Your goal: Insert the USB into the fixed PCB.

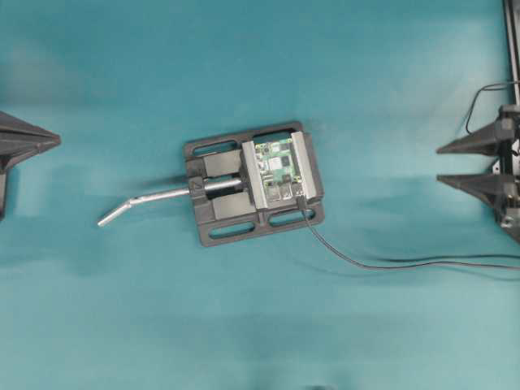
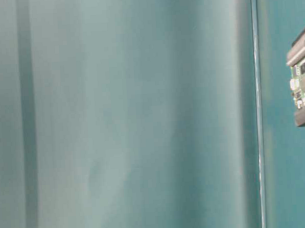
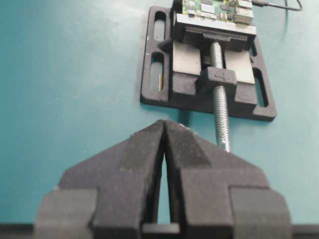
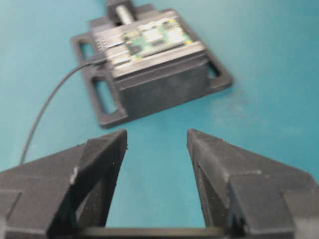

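Note:
The fixed PCB point(image 1: 276, 166) is a small green board clamped between grey jaws in the middle of the table; it also shows in the right wrist view point(image 4: 154, 37). The USB point(image 1: 301, 200) lies against the board's near edge, and its thin black cable point(image 1: 366, 264) trails off to the right. Whether the plug is seated I cannot tell. My left gripper point(image 1: 55, 140) hangs at the far left, shut and empty point(image 3: 164, 122). At the far right, my right gripper point(image 1: 439, 163) stands open with nothing between its fingers point(image 4: 157, 133).
The black vise point(image 1: 219, 219) holds the board, and its bent silver handle point(image 1: 154, 201) sticks out to the left across the teal cloth. The table-level view is mostly blurred teal, with the board point(image 2: 303, 80) at its right edge.

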